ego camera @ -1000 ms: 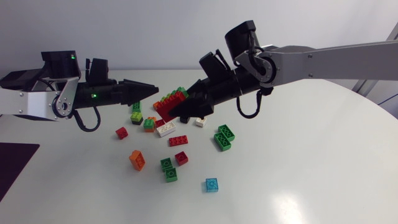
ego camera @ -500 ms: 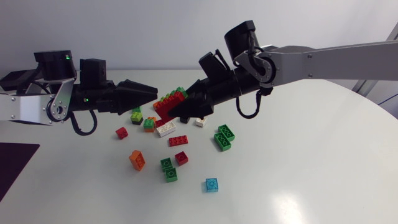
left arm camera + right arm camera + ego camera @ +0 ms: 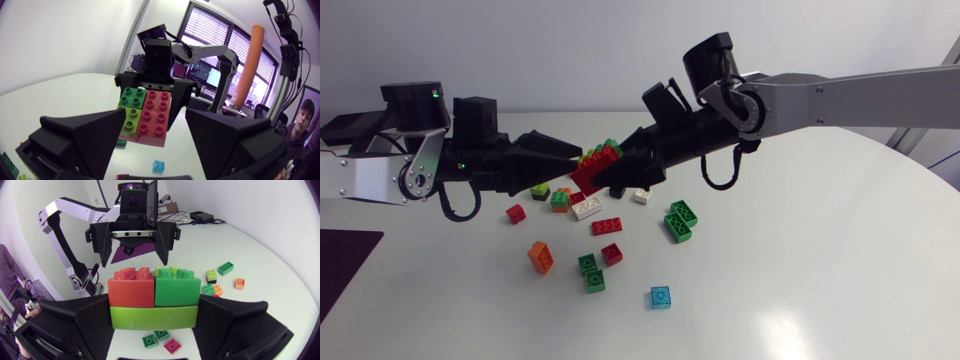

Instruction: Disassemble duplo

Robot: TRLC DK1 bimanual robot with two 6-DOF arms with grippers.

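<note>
A duplo assembly (image 3: 596,164) of a red and a green brick on a lime plate hangs above the table. My right gripper (image 3: 607,180) is shut on it from both sides; in the right wrist view the assembly (image 3: 152,297) fills the gap between the right gripper's (image 3: 152,317) fingers. My left gripper (image 3: 578,163) faces it from the left, open. In the left wrist view the assembly (image 3: 145,116) lies just ahead of the left gripper (image 3: 155,137), level with the gap between its wide-spread fingers, which do not touch it. The right gripper (image 3: 132,242) shows beyond the assembly.
Loose bricks lie on the white table (image 3: 800,260) under the grippers: a small red one (image 3: 516,213), orange (image 3: 541,257), white (image 3: 587,209), flat red (image 3: 607,226), green ones (image 3: 681,220) (image 3: 592,273) and a blue one (image 3: 661,297).
My left gripper has moved right, up to the assembly, and its fingers have spread wider. The right arm has held still with the assembly.
</note>
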